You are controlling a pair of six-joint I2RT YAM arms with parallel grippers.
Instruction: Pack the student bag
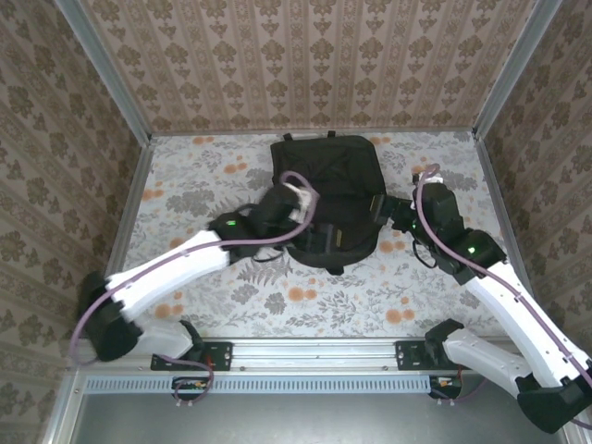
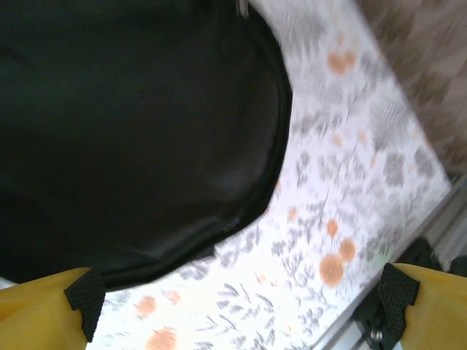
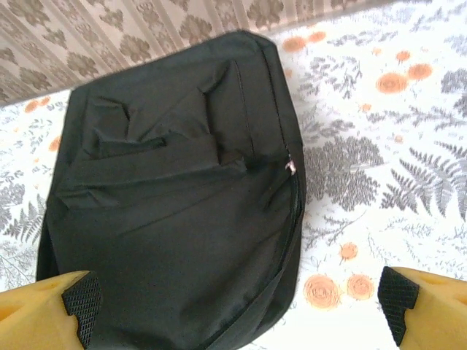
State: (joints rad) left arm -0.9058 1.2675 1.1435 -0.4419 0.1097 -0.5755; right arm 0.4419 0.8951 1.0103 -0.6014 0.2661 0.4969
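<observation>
The student bag (image 1: pixel 333 180) is a large black fabric backpack lying flat at the back middle of the table. My left gripper (image 1: pixel 299 213) hovers over its near left part. In the left wrist view the gripper (image 2: pixel 241 300) is wide open, with the bag's rounded edge (image 2: pixel 146 131) and bare cloth between its yellow fingers. My right gripper (image 1: pixel 396 220) sits at the bag's right side. In the right wrist view it (image 3: pixel 237 300) is also wide open above the bag (image 3: pixel 175 219), holding nothing. A zipper pull (image 3: pixel 292 168) shows on the bag's curved seam.
The table wears a floral cloth (image 1: pixel 305 296) with orange and grey flowers. Patterned walls (image 1: pixel 305 55) close in the back and both sides. A metal rail (image 1: pixel 314 351) runs along the near edge.
</observation>
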